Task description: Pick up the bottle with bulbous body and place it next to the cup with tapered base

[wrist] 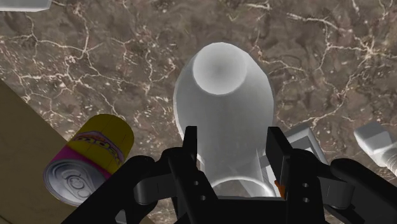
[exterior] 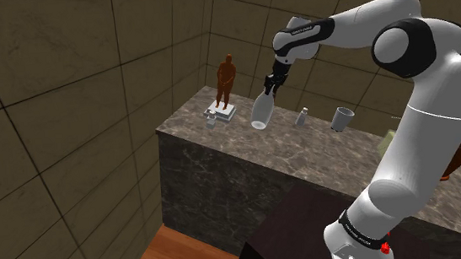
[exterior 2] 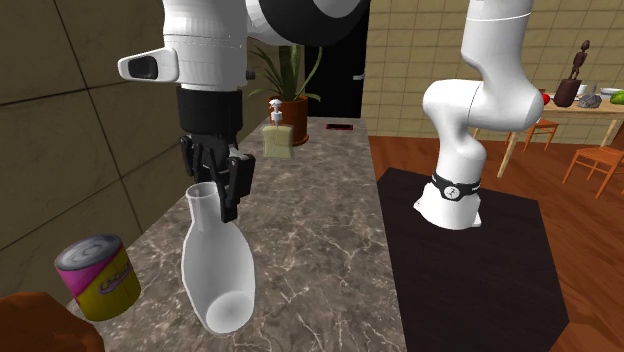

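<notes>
A plain white bottle (exterior: pixel 260 114) with a bulbous body and narrow neck hangs tilted over the marble counter (exterior: pixel 222 150). My gripper (exterior: pixel 272 83) is shut on its neck. From the second exterior view the bottle (exterior 2: pixel 215 265) slants down from the gripper (exterior 2: pixel 222 185), base lowest. In the wrist view both fingers (wrist: pixel 189 149) clasp the neck of the bottle (wrist: pixel 222 102), gripper (wrist: pixel 232 153) centred over it. The grey cup (exterior: pixel 342 119) with a tapered base stands further along the counter, toward the shoulder view's right.
A yellow and pink can (exterior 2: pixel 97 277) lies near the bottle, by the wall. A brown figurine (exterior: pixel 226 78) stands at the counter's far end. A small white bottle (exterior: pixel 301 116) sits between bottle and cup. A soap dispenser (exterior 2: pixel 277 135) and potted plant (exterior 2: pixel 290 85) stand beyond.
</notes>
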